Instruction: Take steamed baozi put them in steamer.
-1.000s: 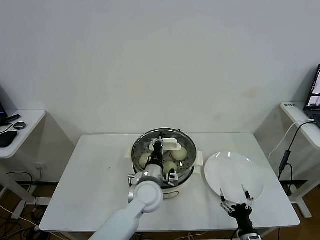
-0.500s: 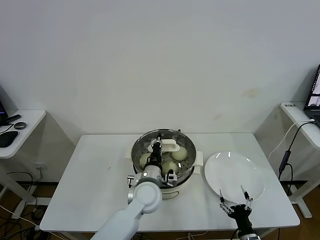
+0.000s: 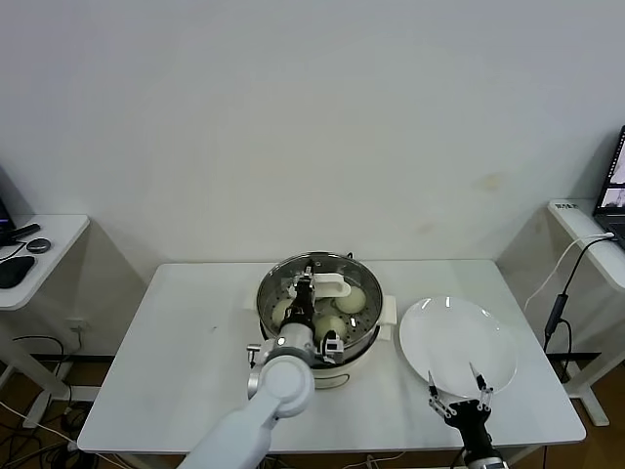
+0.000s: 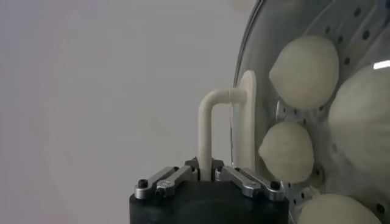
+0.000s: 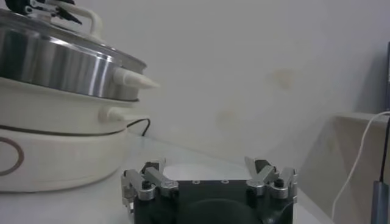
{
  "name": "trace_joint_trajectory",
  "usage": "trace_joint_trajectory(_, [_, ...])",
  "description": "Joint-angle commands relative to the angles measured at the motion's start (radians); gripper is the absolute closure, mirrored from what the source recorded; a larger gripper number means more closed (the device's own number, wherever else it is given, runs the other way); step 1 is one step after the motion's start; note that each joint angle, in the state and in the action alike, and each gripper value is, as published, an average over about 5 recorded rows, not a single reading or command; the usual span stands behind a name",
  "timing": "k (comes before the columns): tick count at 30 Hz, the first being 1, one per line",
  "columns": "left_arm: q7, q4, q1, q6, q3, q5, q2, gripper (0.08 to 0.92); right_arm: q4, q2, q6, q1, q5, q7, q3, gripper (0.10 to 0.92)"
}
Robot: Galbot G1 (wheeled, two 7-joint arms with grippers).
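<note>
Baozi in the pot, lid set on top

We see the steamed baozi (image 4: 304, 63) on the steamer (image 3: 319, 313) tray at mid-table, the plate (image 3: 459, 342) bare; we judge loading done. Our left gripper (image 4: 206, 175) pinches the glass lid (image 4: 245, 131) handle, fingers barely apart; our right gripper (image 3: 457, 396) waits spread at the table's front edge.

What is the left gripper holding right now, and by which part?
The left gripper is at the glass lid on the steamer, its fingers either side of the lid's white handle. Whether it grips cannot be told. The right gripper holds nothing.
</note>
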Motion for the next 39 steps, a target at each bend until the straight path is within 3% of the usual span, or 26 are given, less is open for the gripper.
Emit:
trace_joint_trajectory(1, [-0.084,-0.163,0.081,-0.039,-0.034,-0.239,0.020,0.686,-0.002,0.003,-0.002,-0.001,-0.003,-0.001,0.000,0.203])
trace_joint_trajectory(10, [-0.231,-0.374,0.302,-0.136,-0.143,-0.943,0.084,0.426,-0.010,0.005,-0.001,-0.007,-0.017,-0.003,-0.002,0.203])
trace_joint_trajectory(13, [-0.255,-0.424,0.400,-0.285,-0.215,-1.111,0.092,0.339,-0.008,0.005,-0.002,-0.007,-0.022,-0.005,-0.007,0.203])
trace_joint_trajectory(18, [-0.362,-0.537,0.710,-0.545,-0.387,-1.292,0.083,0.209,0.003,-0.001,-0.004,-0.012,-0.016,-0.005,-0.013,0.203])
trace_joint_trajectory(25, [-0.449,-0.576,1.079,-0.799,-0.658,-1.471,0.034,0.177,0.038,-0.022,-0.041,-0.029,0.046,-0.020,-0.018,0.203])
trace_joint_trajectory(31, [-0.508,-0.450,1.134,-0.896,-0.709,-1.504,-0.023,0.177,0.108,-0.073,-0.137,-0.081,0.148,-0.055,-0.039,0.203])
trace_joint_trajectory(39, [-0.424,-0.343,1.099,-0.891,-0.731,-1.592,-0.074,0.177,0.144,-0.119,-0.187,-0.128,0.193,-0.051,-0.040,0.203])
